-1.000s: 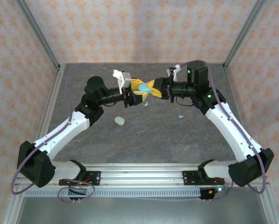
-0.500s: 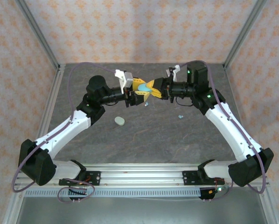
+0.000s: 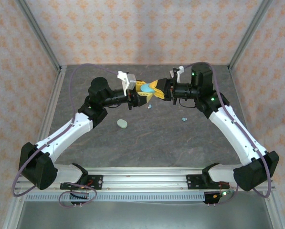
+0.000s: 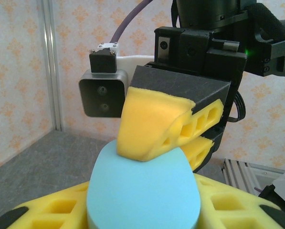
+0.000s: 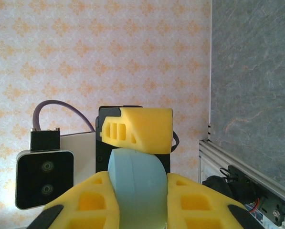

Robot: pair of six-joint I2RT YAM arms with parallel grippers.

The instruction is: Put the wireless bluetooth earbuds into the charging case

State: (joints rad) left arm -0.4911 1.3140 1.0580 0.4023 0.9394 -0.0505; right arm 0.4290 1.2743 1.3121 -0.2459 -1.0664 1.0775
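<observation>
Mid-air, end effectors (image 3: 145, 94) (image 3: 157, 90) tip-to-tip on blue case (image 3: 150, 88)

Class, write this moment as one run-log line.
left tool: gripping blue case | right tool: gripping blue case | blue case: mid-air | mint case: on table

Case (image 3: 150, 88) between left hand (image 3: 145, 92), right hand (image 3: 158, 90)

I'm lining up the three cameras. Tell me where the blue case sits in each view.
Top external: blue case mid-air at rear centre, between the left gripper and right gripper.
Left wrist: blue case bottom centre, under the right gripper's yellow finger.
Right wrist: blue case bottom centre, between its own yellow fingers.
Shared landmark: the patterned wall.
</observation>
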